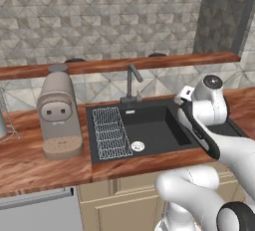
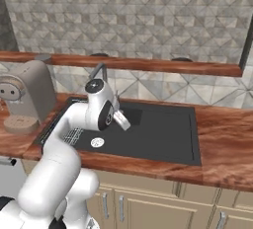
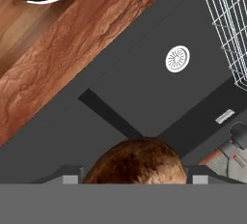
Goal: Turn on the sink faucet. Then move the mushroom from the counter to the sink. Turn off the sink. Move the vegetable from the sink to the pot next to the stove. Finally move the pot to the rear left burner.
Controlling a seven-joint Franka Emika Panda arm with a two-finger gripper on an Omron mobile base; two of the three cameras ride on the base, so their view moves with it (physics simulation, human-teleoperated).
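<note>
Counter (image 1: 45, 168) is running wood-grain across the room, with the black sink (image 1: 154, 128) set into it and the arm reaching over the basin's right side. Coffee machine (image 1: 59, 110) is sitting on the counter to the left, well apart from the action. Wire rack (image 1: 110, 133) is lying along the basin's left half, drain (image 3: 177, 58) beside it on the bare floor. Faucet (image 1: 132, 81) is standing at the back rim; can't tell whether water is running.

Gripper (image 3: 132, 178) is grasping the mushroom (image 3: 136, 162), brown cap wedged between the two tips, hanging above the basin floor.

Looks like step four in hand: carrying the mushroom out of the sink. Next move probably calls for turning away from the sink, mushroom still held, and heading for the pot next to the stove.
</note>
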